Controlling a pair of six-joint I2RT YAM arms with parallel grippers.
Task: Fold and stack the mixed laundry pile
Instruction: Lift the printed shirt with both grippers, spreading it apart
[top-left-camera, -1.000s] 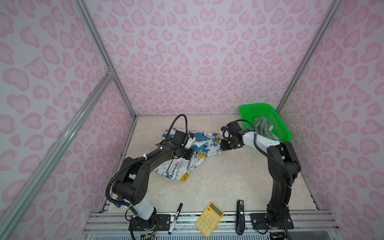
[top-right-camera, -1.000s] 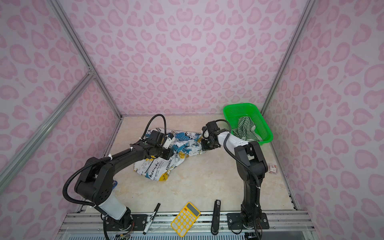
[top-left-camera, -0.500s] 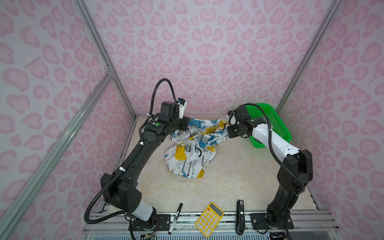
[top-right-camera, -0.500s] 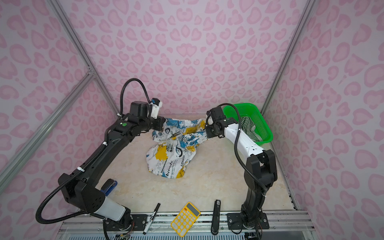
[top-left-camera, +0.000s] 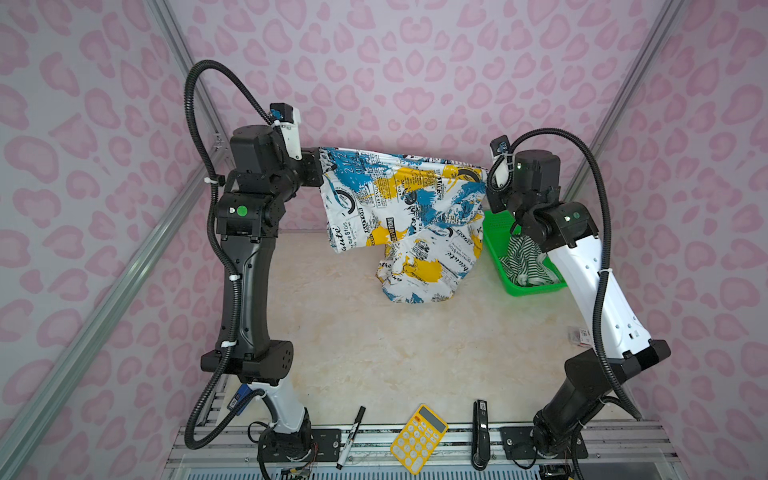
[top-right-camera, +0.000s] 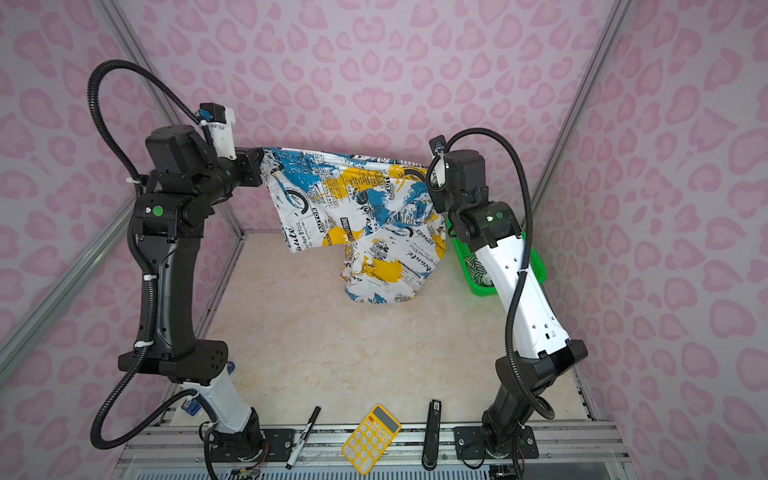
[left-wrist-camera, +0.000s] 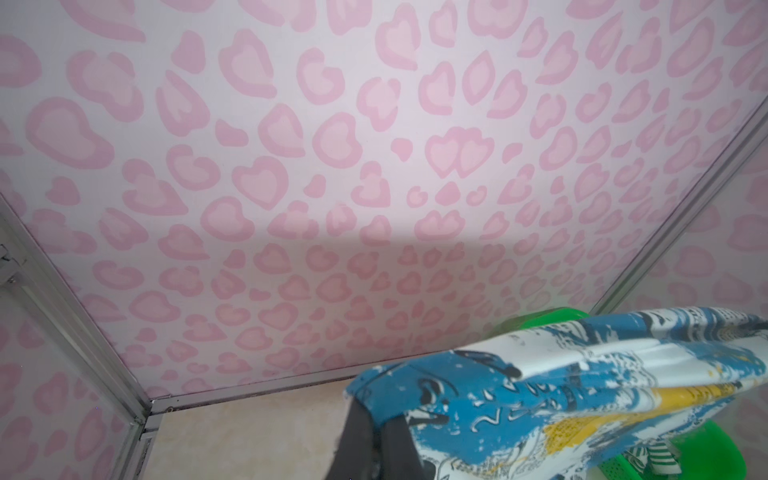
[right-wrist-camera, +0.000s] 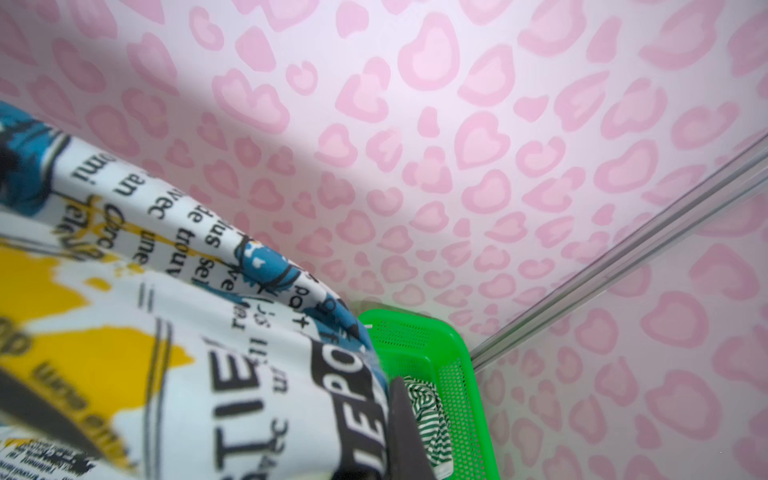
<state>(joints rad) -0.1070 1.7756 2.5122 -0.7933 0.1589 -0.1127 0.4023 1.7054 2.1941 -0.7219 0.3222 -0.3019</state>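
Step in hand: the printed garment (top-left-camera: 399, 216) is being spread in the air ahead of the first fold.

Left pincer (top-left-camera: 319, 168): pressed together on one upper corner of the garment. Right pincer (top-left-camera: 489, 188): pressed together on the opposite upper corner. The top edge is drawn nearly taut between the two pincers. The rest hangs below them, bunched and twisted under the right pincer. The lowest part appears to reach the table (top-left-camera: 374, 353); contact cannot be confirmed.

The striped garment (top-left-camera: 524, 266) is seen in the basket (top-left-camera: 494, 237), below the right pincer, untouched. No fold is made and no stack is begun, so the task is judged to be at an early stage.

Next move, as judged: the garment is to be laid flat on the table below the pincers, with both moved together so that the top edge is held level. The twisted lower part probably needs to be shaken or dragged out first, or a crease will be laid in. Risk noted: the cloth may slip from either pinch.
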